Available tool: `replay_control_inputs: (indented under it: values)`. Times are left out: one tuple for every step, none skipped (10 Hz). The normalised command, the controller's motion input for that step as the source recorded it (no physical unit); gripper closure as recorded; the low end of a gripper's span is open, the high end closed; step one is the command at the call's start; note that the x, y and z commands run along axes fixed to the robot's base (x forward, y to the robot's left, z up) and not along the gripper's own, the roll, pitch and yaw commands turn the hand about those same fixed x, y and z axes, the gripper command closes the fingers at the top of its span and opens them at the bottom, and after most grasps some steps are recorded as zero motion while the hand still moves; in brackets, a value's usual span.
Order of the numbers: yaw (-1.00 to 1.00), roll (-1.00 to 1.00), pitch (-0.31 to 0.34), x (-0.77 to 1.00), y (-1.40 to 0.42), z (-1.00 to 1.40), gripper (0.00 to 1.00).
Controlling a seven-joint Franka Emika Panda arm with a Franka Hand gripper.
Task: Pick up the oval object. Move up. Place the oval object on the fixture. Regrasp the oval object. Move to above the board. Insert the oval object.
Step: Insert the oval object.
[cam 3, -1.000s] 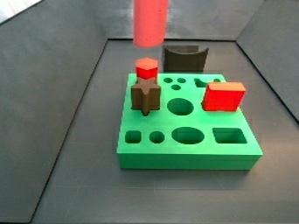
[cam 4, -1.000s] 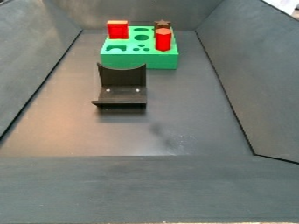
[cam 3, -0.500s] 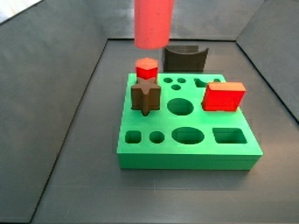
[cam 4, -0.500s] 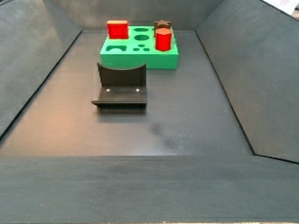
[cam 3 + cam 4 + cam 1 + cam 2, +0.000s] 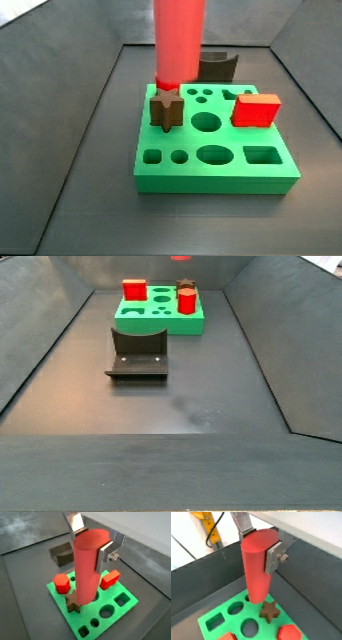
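My gripper (image 5: pixel 91 541) is shut on the top end of the oval object (image 5: pixel 85 577), a long salmon-red peg that hangs upright; both wrist views show this grip (image 5: pixel 260 542). The peg's lower end is over the back part of the green board (image 5: pixel 57 597), close to the dark brown peg (image 5: pixel 72 602). In a side view the oval object (image 5: pixel 178 45) reaches down from the top edge to just above the board (image 5: pixel 214 178), and the gripper itself is out of that view. The dark fixture (image 5: pixel 218 66) stands behind the board.
A short red hexagonal peg (image 5: pixel 61 583), a red cube (image 5: pixel 257 110) and a dark brown peg (image 5: pixel 166 112) stand in the board's holes. Grey walls slope up round the floor. The fixture (image 5: pixel 138 353) sits on its base plate beside the board (image 5: pixel 160 326).
The oval object has come down: in a side view its lower end dropped from well above the board to just above it, now covering the red hexagonal peg.
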Motion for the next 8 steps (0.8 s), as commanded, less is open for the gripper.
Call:
replay_control_inputs:
  values:
    - [0.0, 0.0, 0.0, 0.0, 0.0, -0.03, 1.0]
    - [-0.05, 0.04, 0.0, 0.25, -0.28, -0.45, 1.0]
    - [-0.3, 0.01, 0.0, 0.35, -0.27, -0.37, 1.0]
    - [-0.24, 0.0, 0.0, 0.41, -0.16, -0.26, 1.0]
    - [-0.19, 0.0, 0.0, 0.42, -0.1, -0.23, 1.0]
    - [-0.25, 0.0, 0.0, 0.4, -0.17, -0.26, 1.0]
    - [-0.24, 0.0, 0.0, 0.43, -0.21, -0.31, 1.0]
    - [-0.25, 0.0, 0.0, 0.44, -0.2, -0.33, 1.0]
